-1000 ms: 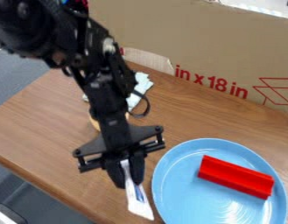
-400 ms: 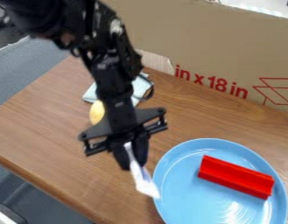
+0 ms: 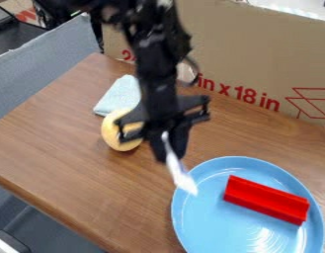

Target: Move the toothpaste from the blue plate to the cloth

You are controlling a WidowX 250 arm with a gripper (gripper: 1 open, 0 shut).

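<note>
I have the toothpaste (image 3: pixel 180 170) pinched at its upper end by the gripper (image 3: pixel 168 146), hanging tilted above the far-left rim of the blue plate (image 3: pixel 204 215). My concern is that such a short hold could let the tube swing or slip. The yellow ball (image 3: pixel 122 129) sits just before the cloth (image 3: pixel 119 94), narrowing my approach. The cardboard box (image 3: pixel 264 69) stands just behind the cloth.

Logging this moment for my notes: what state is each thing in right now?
tool: shut on the toothpaste, pointing down
toothpaste: held, hanging tilted above the plate's edge
blue plate: on the table, holding only the red block
red block: lying flat on the plate
cloth: folded, nothing on it
yellow ball: resting beside the cloth
</note>
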